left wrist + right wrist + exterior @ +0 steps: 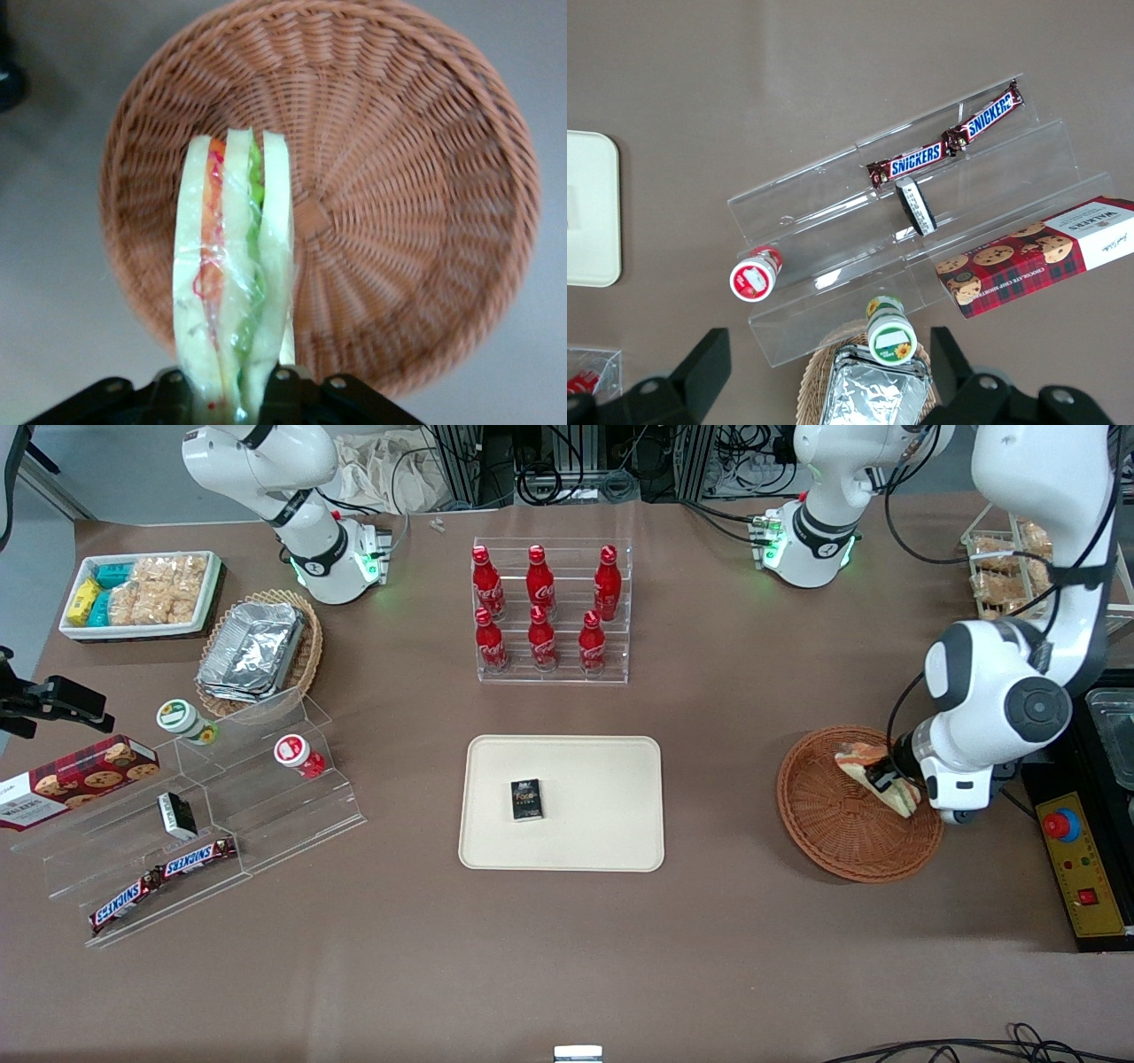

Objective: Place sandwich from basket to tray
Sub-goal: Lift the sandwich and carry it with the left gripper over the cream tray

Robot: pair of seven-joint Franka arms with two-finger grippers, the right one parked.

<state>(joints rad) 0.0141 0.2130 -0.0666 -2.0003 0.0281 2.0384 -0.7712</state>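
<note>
In the front view, the sandwich (pixel 873 775) is seen over the basket (pixel 833 824), gripped by the tool (pixel 890 779). In the left wrist view, the tool (pixel 235 390) is closed on the wedge's base; light, soft, slippery wrapping is judged to need gentle pressure.

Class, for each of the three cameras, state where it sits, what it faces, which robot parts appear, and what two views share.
Front view: high above the table, looking down at both arms; the gripper holds the sandwich over the basket, with the tray mid-table.
Left wrist view: on the working arm, looking along the gripper at the sandwich and basket.
Right wrist view: on the parked arm, looking down at the Snickers bars.
Shared: the front and right wrist views both show the Snickers bars and tray.
</note>
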